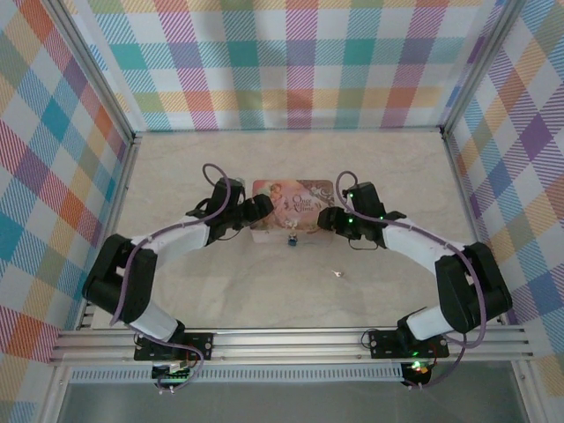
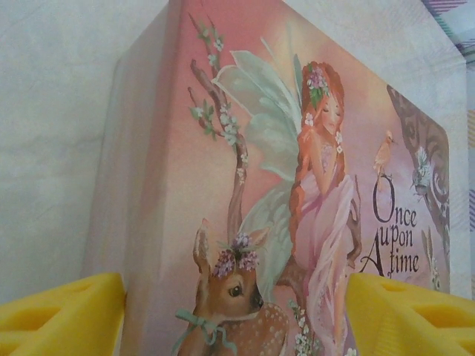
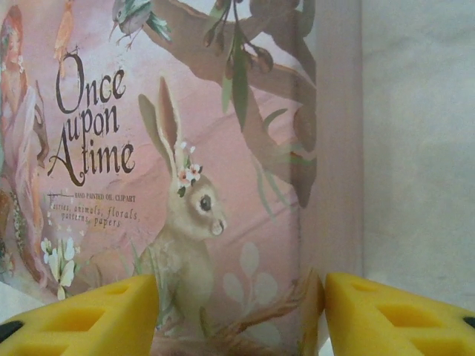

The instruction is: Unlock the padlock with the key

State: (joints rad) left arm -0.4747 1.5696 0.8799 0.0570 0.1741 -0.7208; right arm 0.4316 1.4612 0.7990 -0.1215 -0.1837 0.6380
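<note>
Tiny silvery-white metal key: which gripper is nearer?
Right. The right gripper is at the pink illustrated tin's right end, beyond the key; the left gripper at its left end.

Tiny, indistinct padlock [image 1: 292, 239] and key [image 1: 337, 274]

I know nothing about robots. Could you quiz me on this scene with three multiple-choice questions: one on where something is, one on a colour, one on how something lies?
1. How does the tin lie?
A flat, picture side up
B standing on end
C picture side down

2. Where is the key compared with the padlock?
A stuck inside it
B on top of it
C apart from it, loose on the table

3. What colour are the fingers?
A blue
B yellow
C red

Answers:
1 A, the top view shows the picture facing up.
2 C, bare table lies between key and padlock.
3 B, both wrist views show yellow fingers.
</note>
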